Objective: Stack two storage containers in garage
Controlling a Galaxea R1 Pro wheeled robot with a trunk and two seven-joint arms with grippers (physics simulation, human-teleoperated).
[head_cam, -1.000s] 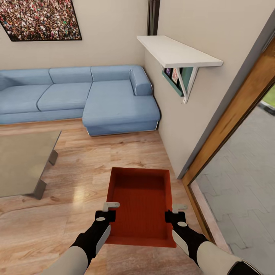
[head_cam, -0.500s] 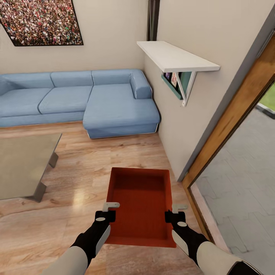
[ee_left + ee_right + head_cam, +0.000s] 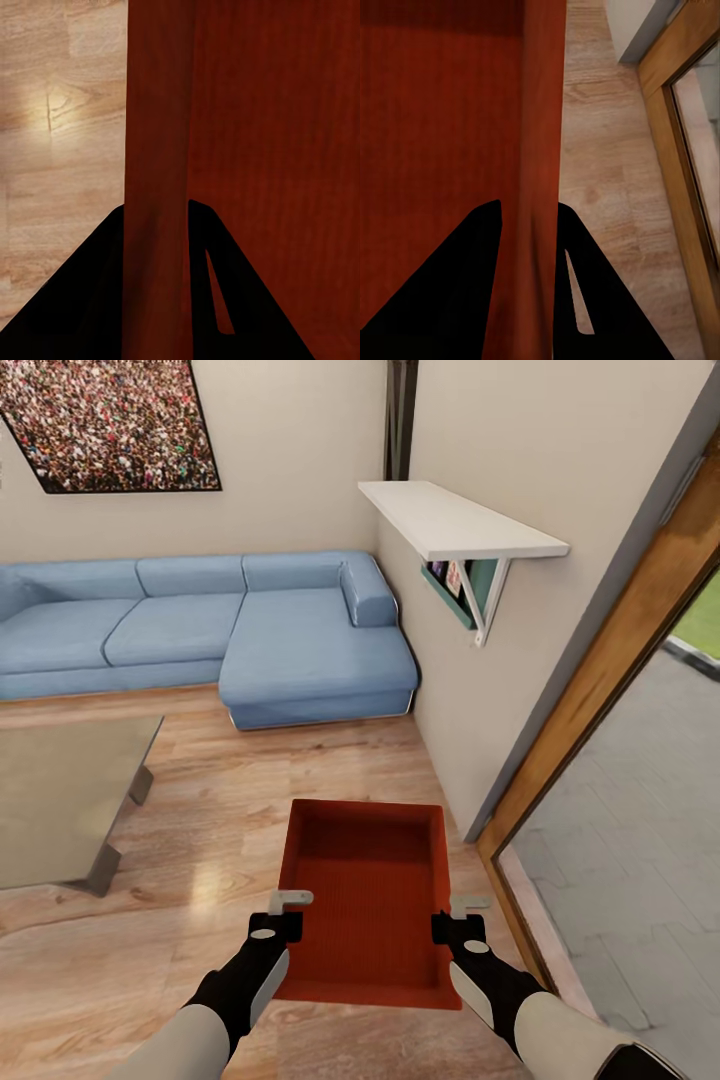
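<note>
— Storage container first, since that's the job: where is it?

— Held up over the light wood-plank floor of the living room, level, straight ahead of the robot, open side up. It's an orange-red shallow tray with low walls.

— What else is in the room, biggest down?

— A blue sectional sofa along the far wall, with a framed crowd picture above it. A wood-framed glass door stands at the right. A low grey table sits at the left, and a white wall shelf on brackets hangs above the sofa's end.

— And the end effectors?

— The left end effector is clamped on the tray's left wall; the left wrist view has the wall running between its dark fingers. The right end effector grips the right wall the same way, one finger inside the tray, one outside.
</note>
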